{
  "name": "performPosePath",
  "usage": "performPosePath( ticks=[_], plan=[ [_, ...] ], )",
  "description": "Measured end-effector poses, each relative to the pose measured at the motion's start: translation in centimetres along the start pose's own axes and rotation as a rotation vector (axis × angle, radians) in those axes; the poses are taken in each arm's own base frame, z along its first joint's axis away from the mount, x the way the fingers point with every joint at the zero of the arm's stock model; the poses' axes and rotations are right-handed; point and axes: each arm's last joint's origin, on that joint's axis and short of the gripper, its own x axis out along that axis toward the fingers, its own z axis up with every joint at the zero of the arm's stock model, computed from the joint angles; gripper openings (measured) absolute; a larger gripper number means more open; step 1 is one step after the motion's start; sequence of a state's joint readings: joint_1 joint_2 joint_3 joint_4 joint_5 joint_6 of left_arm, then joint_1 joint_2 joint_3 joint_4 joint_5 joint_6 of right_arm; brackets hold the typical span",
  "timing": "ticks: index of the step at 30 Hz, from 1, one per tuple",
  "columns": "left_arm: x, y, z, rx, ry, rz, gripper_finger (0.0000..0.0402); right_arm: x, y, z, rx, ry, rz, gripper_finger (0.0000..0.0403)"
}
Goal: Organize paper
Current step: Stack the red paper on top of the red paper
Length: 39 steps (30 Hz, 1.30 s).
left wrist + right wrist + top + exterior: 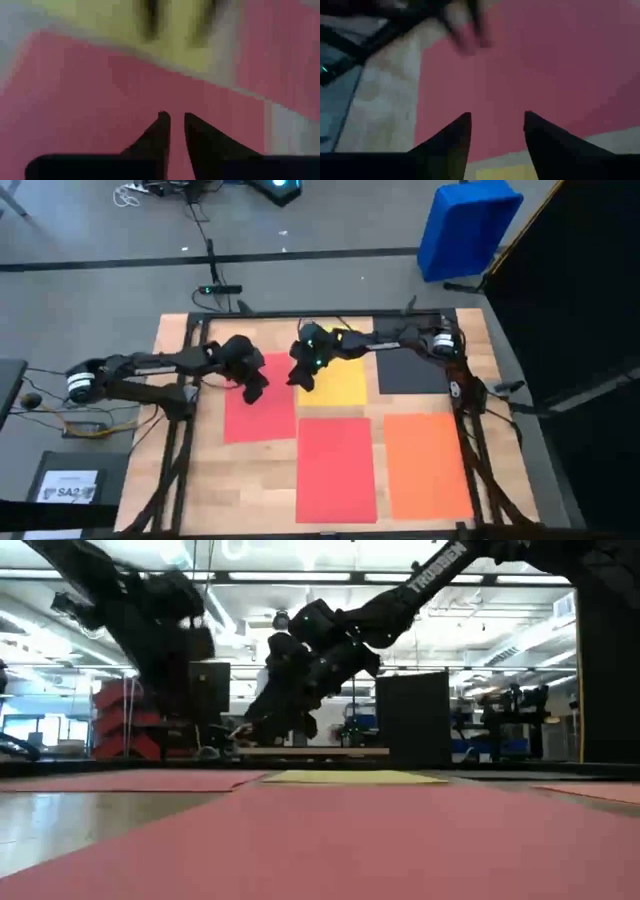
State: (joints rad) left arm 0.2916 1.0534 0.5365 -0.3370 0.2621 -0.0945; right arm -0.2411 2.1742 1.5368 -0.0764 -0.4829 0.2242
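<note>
Hovering our left end effector (254, 388), nearly closed and empty, over the red sheet (258, 412) at ten o'clock, we are not touching it while our right end effector (303, 377), half open and empty, moves by the yellow sheet's left edge.

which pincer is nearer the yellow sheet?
Right. The right pincer hovers at the yellow sheet's left edge; the left pincer is further left, over the adjacent red sheet.

Five paper sheets (336, 470), two arms (150, 370).
</note>
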Motion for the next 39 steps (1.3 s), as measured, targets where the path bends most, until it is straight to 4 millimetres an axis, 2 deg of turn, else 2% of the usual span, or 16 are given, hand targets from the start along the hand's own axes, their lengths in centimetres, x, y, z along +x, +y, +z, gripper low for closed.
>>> performPosePath(
  ticks=[8, 13, 18, 24, 31, 36, 39],
  plan=[
    [0.8, -5.5, -2.2, 0.055, 0.122, 0.016, 0.004, 1.4, 2.6, -0.9, -0.035, 0.025, -0.067, 0.0148],
    [0.9, -7.5, -3.3, 0.179, 0.155, 0.016, 0.004, 1.5, 4.8, -1.8, -0.057, 0.072, -0.238, 0.0148],
    [1.5, -8.5, -4.6, 0.253, 0.246, 0.013, 0.0063, 1.4, 7.9, -2.1, -0.121, 0.045, -0.344, 0.0145],
    [2.7, -9.2, -5.4, 0.321, 0.308, 0.009, 0.0131, 2.1, 10.9, -2.4, -0.154, -0.038, -0.385, 0.0144],
    [3.3, -9.5, -5.9, 0.335, 0.338, 0.006, 0.0201, 2.5, 12.2, -2.8, -0.095, -0.079, -0.428, 0.0144],
    [3.3, -10.3, -6.1, 0.336, 0.318, -0.023, 0.0213, 2.5, 12.5, -2.8, -0.067, -0.098, -0.424, 0.0144],
    [3.5, -10.6, -6.3, 0.368, 0.309, 0.017, 0.0214, 2.5, 12.5, -2.8, -0.064, -0.104, -0.424, 0.0143]
  ],
)
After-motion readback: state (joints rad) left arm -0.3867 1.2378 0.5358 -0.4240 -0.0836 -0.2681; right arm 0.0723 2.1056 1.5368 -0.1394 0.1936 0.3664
